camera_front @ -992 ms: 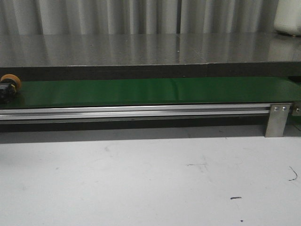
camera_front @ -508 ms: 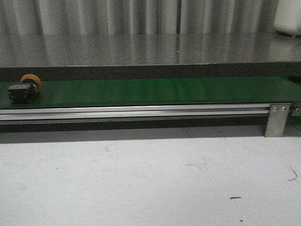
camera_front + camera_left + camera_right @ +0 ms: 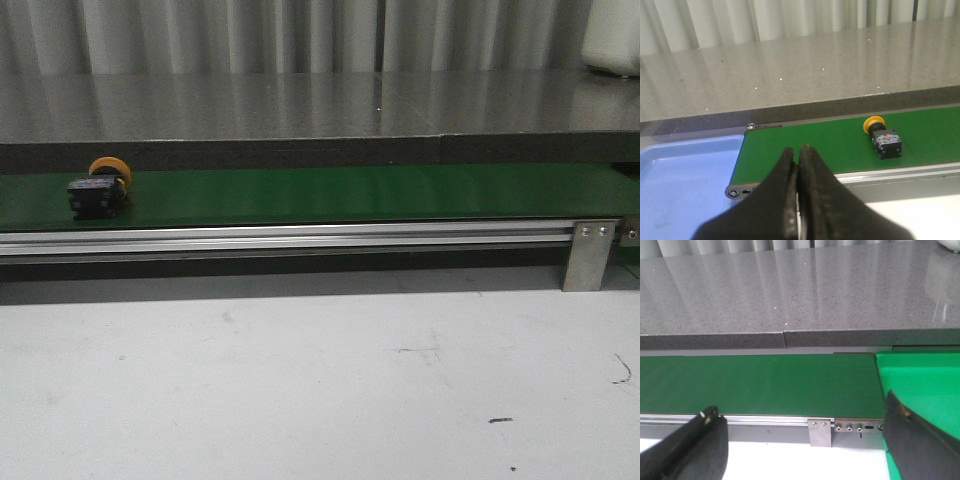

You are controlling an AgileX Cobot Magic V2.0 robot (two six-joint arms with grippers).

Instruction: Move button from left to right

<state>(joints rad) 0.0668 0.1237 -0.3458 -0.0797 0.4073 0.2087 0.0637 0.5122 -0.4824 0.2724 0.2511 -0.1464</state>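
Note:
The button (image 3: 98, 189) lies on its side on the green belt (image 3: 350, 194) at the left, its orange-yellow head toward the back and its black body toward the front. It also shows in the left wrist view (image 3: 882, 137). My left gripper (image 3: 798, 148) is shut and empty, near the belt's left end, with the button off to one side of it. My right gripper (image 3: 802, 412) is open and empty over the belt's right end (image 3: 765, 382). Neither gripper shows in the front view.
A blue tray (image 3: 680, 175) sits past the belt's left end. A bright green bin (image 3: 925, 385) sits past its right end. An aluminium rail (image 3: 300, 238) with a bracket (image 3: 590, 255) runs along the belt's front. A grey stone counter (image 3: 300, 105) lies behind.
The button has travelled to the right along the belt, from the left edge of the front view to well inside it.

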